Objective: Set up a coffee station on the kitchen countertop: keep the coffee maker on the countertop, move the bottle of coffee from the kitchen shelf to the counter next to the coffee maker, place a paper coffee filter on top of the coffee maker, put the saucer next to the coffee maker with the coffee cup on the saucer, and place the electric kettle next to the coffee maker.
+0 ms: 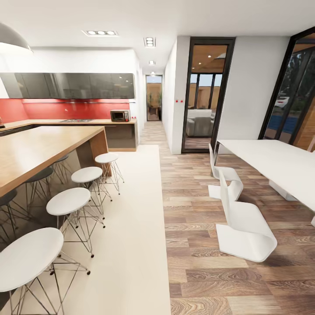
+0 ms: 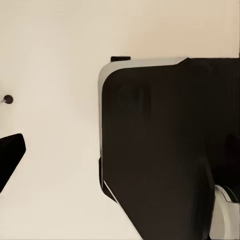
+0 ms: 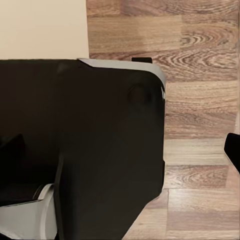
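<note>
I'm in transit: long wooden counter [image 1: 39,146] with round white stools [image 1: 68,201] at left, small microwave [image 1: 120,115] on far counter; can't tell either tool's state from wrist views

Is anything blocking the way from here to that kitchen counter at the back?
Nothing visible does. The pale floor strip runs open to the back counter, with the stools and island alongside on the left.
</note>
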`<state>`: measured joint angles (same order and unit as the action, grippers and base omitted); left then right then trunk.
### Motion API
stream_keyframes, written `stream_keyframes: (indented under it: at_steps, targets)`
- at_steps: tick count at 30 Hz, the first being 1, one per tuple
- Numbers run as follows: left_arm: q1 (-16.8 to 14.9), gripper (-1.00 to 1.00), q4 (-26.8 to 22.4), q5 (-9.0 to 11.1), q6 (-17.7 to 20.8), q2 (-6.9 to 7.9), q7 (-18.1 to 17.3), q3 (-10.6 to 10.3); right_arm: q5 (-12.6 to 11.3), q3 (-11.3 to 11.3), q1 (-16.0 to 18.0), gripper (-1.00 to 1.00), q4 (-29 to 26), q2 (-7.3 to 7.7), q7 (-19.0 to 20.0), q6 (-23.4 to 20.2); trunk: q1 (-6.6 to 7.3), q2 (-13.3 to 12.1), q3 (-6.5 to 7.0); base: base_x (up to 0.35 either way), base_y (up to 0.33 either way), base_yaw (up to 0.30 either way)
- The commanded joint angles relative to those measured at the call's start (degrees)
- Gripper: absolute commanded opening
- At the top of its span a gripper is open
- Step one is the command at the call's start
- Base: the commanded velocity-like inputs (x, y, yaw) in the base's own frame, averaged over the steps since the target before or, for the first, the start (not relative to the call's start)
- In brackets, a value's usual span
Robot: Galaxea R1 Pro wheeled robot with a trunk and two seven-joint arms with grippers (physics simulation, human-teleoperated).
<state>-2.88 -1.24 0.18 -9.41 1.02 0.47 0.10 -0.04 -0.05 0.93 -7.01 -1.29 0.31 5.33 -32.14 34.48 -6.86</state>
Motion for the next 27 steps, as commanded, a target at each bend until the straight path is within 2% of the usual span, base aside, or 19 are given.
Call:
stream_keyframes:
  at_steps: [1,6,9,11,12,15,16,18,24,27]
  targets:
    - [-1.2,1.00,0.1,0.0,-0.2,0.10,0.1,0.0,0.0,0.0,0.0,1.00,-0.4,0.08,0.0,0.2,0.21,-0.3,0.08,0.000,0.000,0.000]
    - [-5.6,1.00,0.0,-0.3,-0.2,0.46,0.1,0.0,0.1,-0.1,0.0,1.00,-1.4,0.64,0.0,0.3,1.31,-2.3,0.98,0.000,0.000,0.000]
    - [-8.6,1.00,-0.7,-0.4,-0.3,0.70,0.1,-0.2,0.2,-0.1,0.0,1.00,-4.1,1.37,-0.1,0.4,1.97,-3.5,1.52,0.000,0.000,0.000]
    - [-10.2,1.00,-2.2,-0.4,-0.3,0.78,0.0,-0.2,0.2,-0.1,0.0,1.00,-7.8,2.14,-0.1,0.4,2.41,-4.3,1.88,0.000,0.000,0.000]
    - [-11.2,1.00,-4.8,-0.4,-0.3,0.74,0.0,-0.3,0.2,-0.1,0.0,1.00,-12.1,3.48,-0.1,0.5,2.63,-4.7,2.06,0.000,0.000,0.000]
    - [-11.7,1.00,-9.0,-0.4,-0.2,0.66,0.0,-0.2,0.2,-0.2,0.0,1.00,-18.2,4.58,-0.1,0.9,3.29,-5.9,2.60,0.000,0.000,0.000]
    - [-11.9,1.00,-11.9,-0.3,-0.2,0.64,0.0,-0.1,0.2,-0.2,0.0,1.00,-21.9,4.86,-0.1,2.1,3.51,-6.4,2.78,0.000,0.000,0.000]
    - [-11.9,1.00,-14.3,-0.1,-0.2,0.58,0.1,-0.1,0.1,-0.3,0.1,1.00,-25.3,5.04,-0.1,4.3,3.94,-7.2,3.14,0.000,0.000,0.000]
    - [-12.0,1.00,-15.9,0.2,-0.3,0.74,0.0,0.2,0.1,-0.3,0.1,1.00,-27.3,5.06,-0.1,8.1,5.26,-9.6,4.21,0.000,0.000,0.000]
    - [-11.8,1.00,-16.0,0.2,-0.4,1.03,0.0,0.2,0.2,-0.3,0.1,1.00,-27.2,5.07,-0.1,8.6,5.26,-9.6,4.21,0.000,0.000,0.000]
